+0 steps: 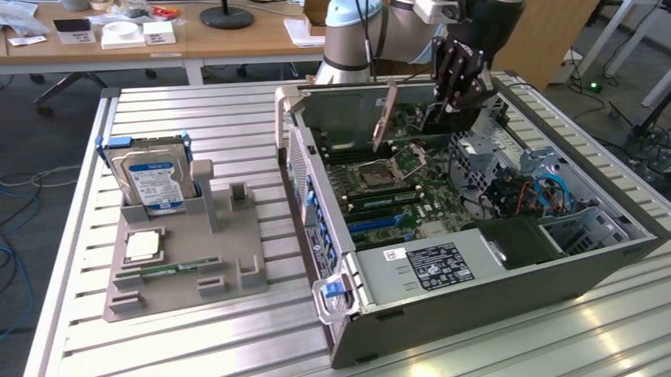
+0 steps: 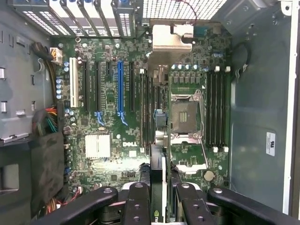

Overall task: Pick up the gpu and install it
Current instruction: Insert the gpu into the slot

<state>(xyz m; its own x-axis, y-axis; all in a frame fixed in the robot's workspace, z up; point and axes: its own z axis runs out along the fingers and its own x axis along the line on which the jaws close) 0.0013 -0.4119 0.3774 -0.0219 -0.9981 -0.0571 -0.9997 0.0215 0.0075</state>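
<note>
at the exterior view's left the hard drive (image 1: 152,181) is seen standing in its grey holder (image 1: 184,267), well apart. in the open computer case (image 1: 524,298) the gpu (image 2: 158,159) is held edge-on above the motherboard (image 2: 108,154), clenched between the fingers (image 2: 138,197) of the gripper (image 1: 458,78). the gpu is best kept upright, its bracket (image 2: 171,40) squared to the rear slots (image 2: 89,16), and lowered straight, so nothing is scraped

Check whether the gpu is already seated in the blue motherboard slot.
No: the wrist view shows the gpu edge-on, clamped in the gripper, while the blue slot stands empty.
</note>
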